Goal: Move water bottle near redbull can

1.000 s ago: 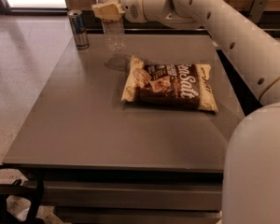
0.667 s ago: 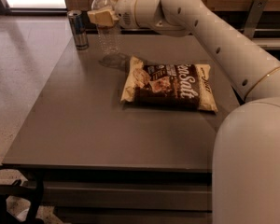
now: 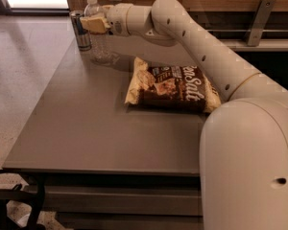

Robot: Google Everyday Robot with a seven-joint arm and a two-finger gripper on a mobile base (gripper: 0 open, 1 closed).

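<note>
The small clear ribbed plastic water bottle [image 3: 100,46] with a white cap stands upright at the far left part of the flat grey table [image 3: 86,128], just to the right of the slim silver and blue redbull can [image 3: 80,31]. The two look very close, but I cannot tell if they touch. The gripper [image 3: 94,24] with pale yellow fingers [image 3: 89,24] is at the upper part of the bottle, below the cap, and its fingers are closed around it in a grasp. The base of the bottle seems to rest on the table, though this is hard to see. The cream-coloured robot arm [image 3: 197,47] reaches in from the right. Under it, near the middle of the table, lies a flat brown and cream snack bag [image 3: 175,84].
</note>
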